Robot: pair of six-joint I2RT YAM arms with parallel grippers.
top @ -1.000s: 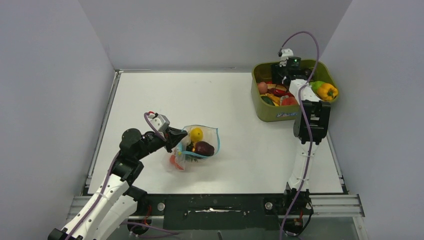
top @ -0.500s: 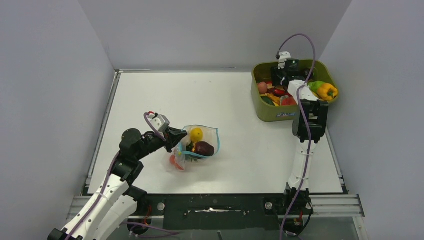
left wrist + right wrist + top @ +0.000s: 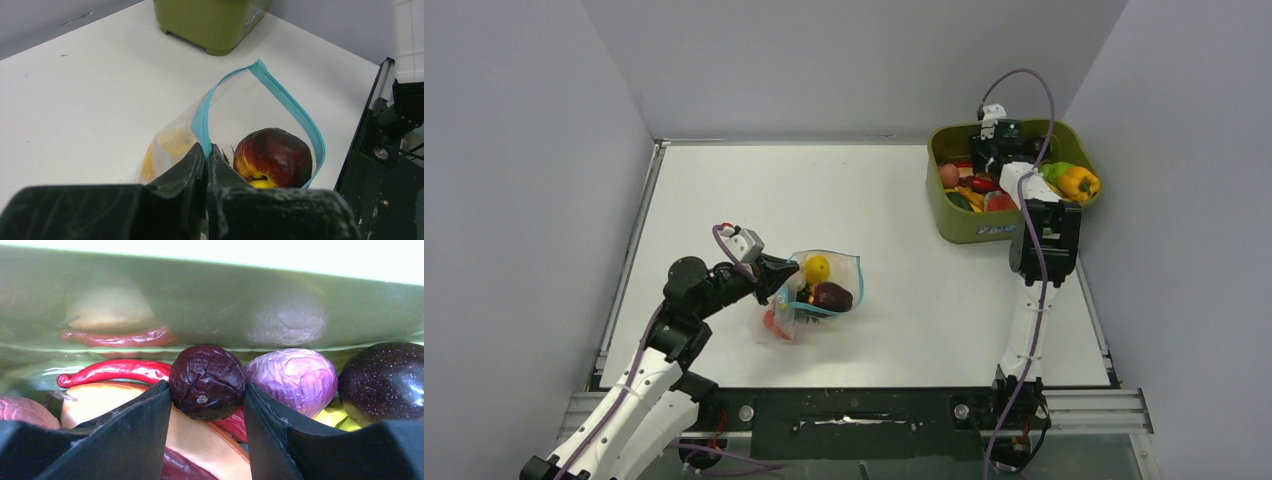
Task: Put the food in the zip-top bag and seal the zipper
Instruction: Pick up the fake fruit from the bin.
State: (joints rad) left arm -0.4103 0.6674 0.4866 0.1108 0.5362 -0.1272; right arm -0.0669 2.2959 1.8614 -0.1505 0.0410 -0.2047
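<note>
Top view: two arms, one clear floppy zip-top bag [image 3: 829, 285] at the counter's [image 3: 724, 190] 7 o'clock, one olive tub [image 3: 974, 232] at 2 o'clock; the right claw [image 3: 984, 172] has sunk lower into the tub, and the bag is unmoved

Left wrist: the left claw [image 3: 206, 155] is pressed together, pinching the teal zipper [image 3: 295, 112]; one glossy maroon piece [image 3: 272, 157] lies inside

Right wrist: both fingers [image 3: 140, 430] touch one wrinkled maroon ball [image 3: 207, 381], with a purple cabbage [image 3: 290, 375] at its 3 o'clock

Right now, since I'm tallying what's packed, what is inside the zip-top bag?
A maroon fruit, a yellow piece and a red piece show in the zip-top bag. Anything beneath them is covered.
</note>
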